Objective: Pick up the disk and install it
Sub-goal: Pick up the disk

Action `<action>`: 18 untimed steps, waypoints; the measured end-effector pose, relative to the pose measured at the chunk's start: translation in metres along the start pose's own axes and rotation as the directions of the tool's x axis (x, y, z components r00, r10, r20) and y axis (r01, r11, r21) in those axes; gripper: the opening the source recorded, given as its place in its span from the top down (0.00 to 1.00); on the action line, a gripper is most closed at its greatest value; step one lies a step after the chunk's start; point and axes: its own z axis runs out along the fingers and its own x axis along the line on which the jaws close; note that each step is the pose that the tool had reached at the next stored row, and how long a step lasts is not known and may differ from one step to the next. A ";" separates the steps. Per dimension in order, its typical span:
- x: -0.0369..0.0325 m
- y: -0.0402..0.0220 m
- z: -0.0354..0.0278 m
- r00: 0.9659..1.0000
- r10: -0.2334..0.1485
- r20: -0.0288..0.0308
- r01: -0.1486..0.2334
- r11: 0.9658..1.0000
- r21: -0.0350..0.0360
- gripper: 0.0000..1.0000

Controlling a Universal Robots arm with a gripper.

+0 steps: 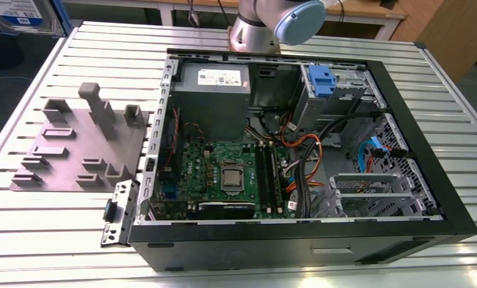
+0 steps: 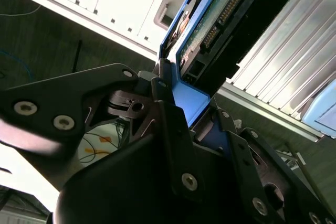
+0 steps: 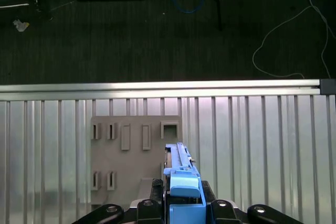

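A ribbed aluminium table point(image 1: 62, 240) fills the exterior view. An open black computer case point(image 1: 302, 246) lies across its centre and right, and a grey fixture block point(image 1: 78, 156) sits at centre left. The disk point(image 3: 181, 182) is off the table, carried in the air by the arm's gripper point(image 2: 191, 103). In the first wrist view it hangs over the edge of the fixture block, well apart from the case. A blue-framed, white-labelled slab in the exterior view's upper left corner appears to be this same disk.

The likeliest trouble lies inside the case. The metal drive cage point(image 1: 334, 90) at lower right is narrow, and orange and black cables point(image 1: 302, 144) crowd just beside it. A disk that arrives skewed could jam on the cage wall or snag a cable.

The hold is a second risk. The jaws are clenched on the disk, gripping only the end of its blue plastic carrier. The drive body hangs out beyond them, so it could pivot or slip under its own weight, or the carrier could flex.

The disk's long axis runs straight out from the jaws, towards the table. Its thin edge faces the first wrist view. In the second wrist view the bare circuit-board face and connector pins point(image 2: 231, 1) are exposed, and they could scrape on metal.
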 end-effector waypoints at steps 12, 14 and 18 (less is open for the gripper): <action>-0.0003 0.0004 -0.0121 1.000 0.000 0.000 0.000 1.000 0.000 0.64; 0.0008 0.0004 -0.0122 1.000 0.000 0.000 0.000 1.000 0.000 0.64; 0.0057 0.0001 -0.0123 1.000 0.000 0.000 0.000 1.000 0.000 0.64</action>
